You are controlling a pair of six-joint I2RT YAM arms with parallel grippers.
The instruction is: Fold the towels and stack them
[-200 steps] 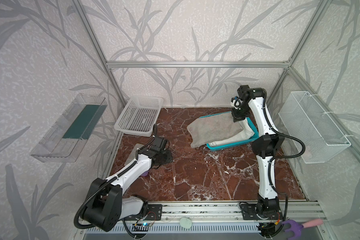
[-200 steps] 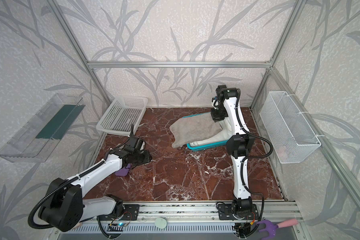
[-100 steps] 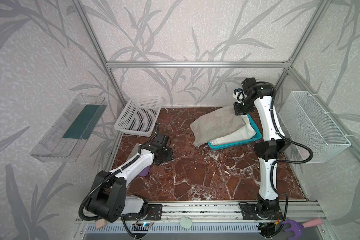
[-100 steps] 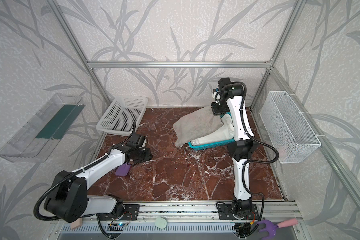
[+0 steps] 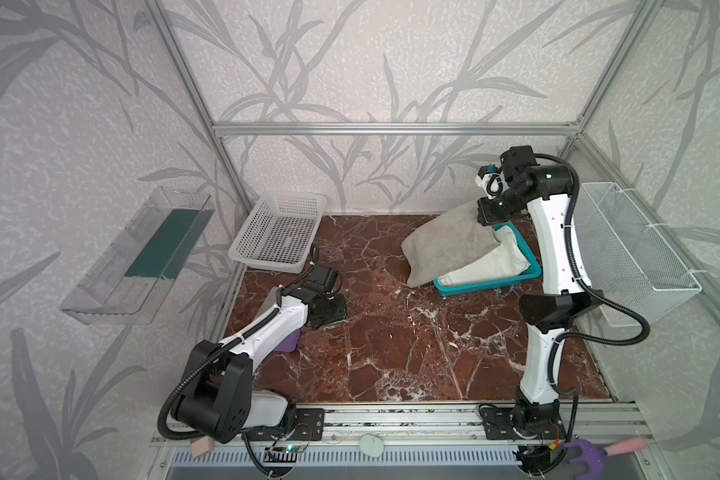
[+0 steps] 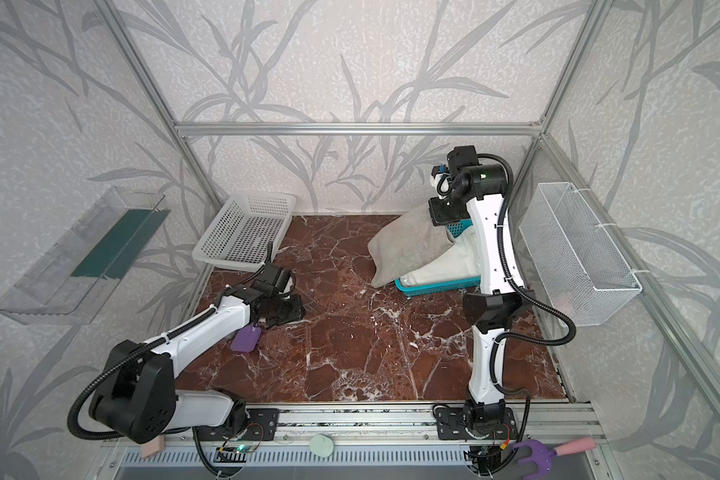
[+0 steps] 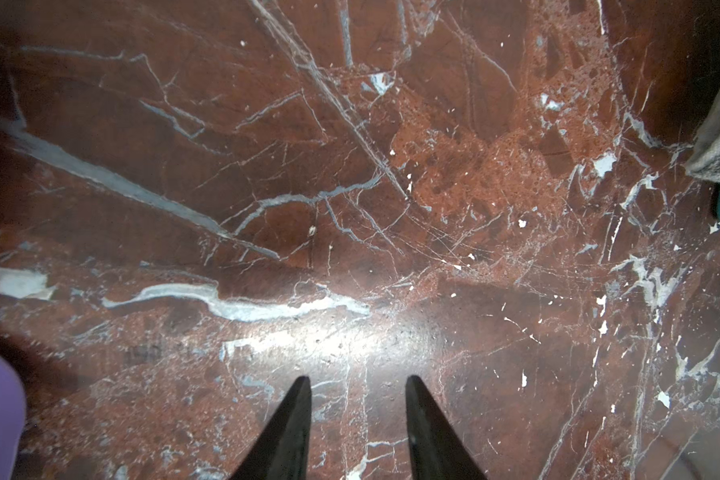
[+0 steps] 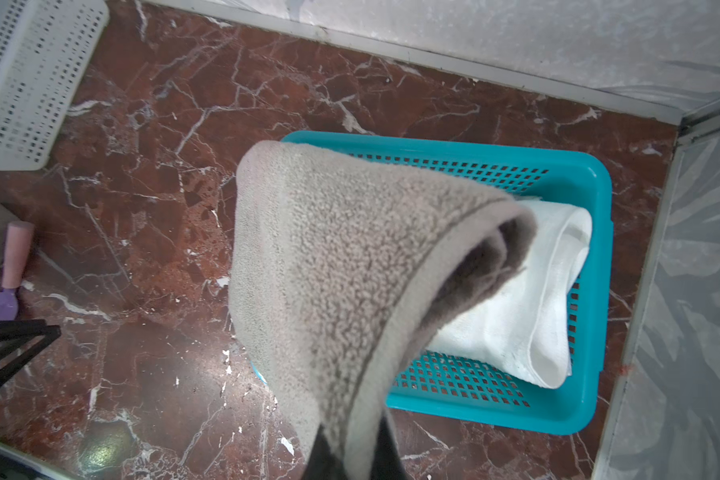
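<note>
A grey towel [image 5: 445, 245] [image 6: 408, 249] hangs by one corner from my right gripper [image 5: 489, 216] [image 6: 443, 214], which is shut on it above the back of a teal basket [image 5: 487, 286] [image 6: 437, 286]. Its lower part drapes over the basket's left rim onto the marble. In the right wrist view the grey towel [image 8: 329, 257] fills the middle and runs down into the right gripper [image 8: 354, 449]. A rolled white towel [image 5: 491, 266] [image 8: 516, 299] lies in the teal basket [image 8: 495, 415]. My left gripper [image 5: 329, 309] [image 7: 356, 380] hovers open and empty over bare marble at the left.
A white perforated basket [image 5: 277, 232] stands at the back left. A wire basket [image 5: 632, 249] hangs on the right wall and a clear shelf [image 5: 142, 253] on the left wall. A purple scoop [image 6: 246, 338] lies beside the left arm.
My right gripper has risen and moved back toward the right corner, lifting the grey towel's corner higher out of the basket. The left arm has shifted only slightly.
</note>
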